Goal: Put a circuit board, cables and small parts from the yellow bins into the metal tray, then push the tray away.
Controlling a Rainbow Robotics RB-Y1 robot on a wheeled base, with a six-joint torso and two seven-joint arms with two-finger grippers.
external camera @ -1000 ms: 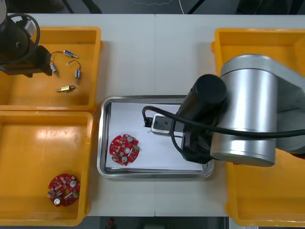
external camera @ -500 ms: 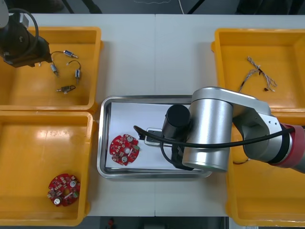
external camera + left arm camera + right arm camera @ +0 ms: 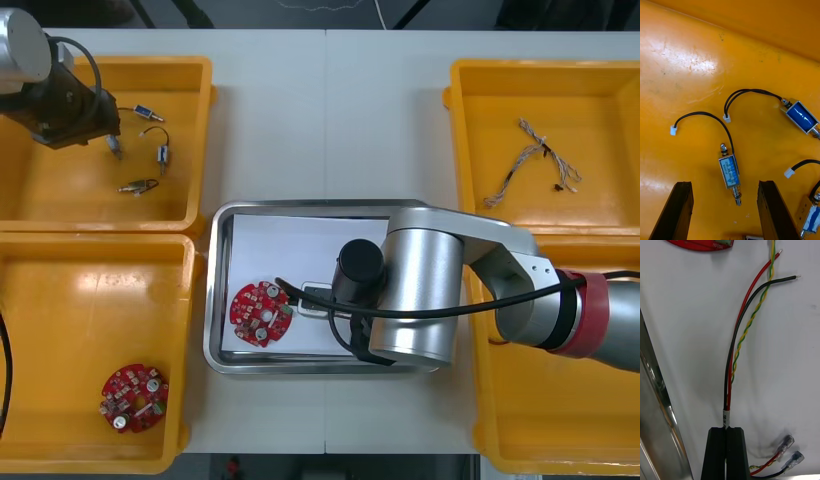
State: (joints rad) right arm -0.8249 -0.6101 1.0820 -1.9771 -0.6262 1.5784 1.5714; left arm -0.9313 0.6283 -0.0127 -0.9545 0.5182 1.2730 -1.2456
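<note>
My right gripper is shut on a cable of red, black and twisted yellow-green wires. It hangs low over the white inside of the metal tray, and the wire ends trail toward a round red circuit board lying in the tray. The right arm covers the tray's right half. My left gripper is open over the far left yellow bin. A small metal part with a blue body and a black lead lies between its fingers.
Three more small metal parts lie close by in that bin. A second circuit board sits in the near left bin. Thin cables lie in the far right bin.
The right arm has come down over the tray, bringing the cable close to the circuit board. The left arm has shifted a little right over the small metal parts.
</note>
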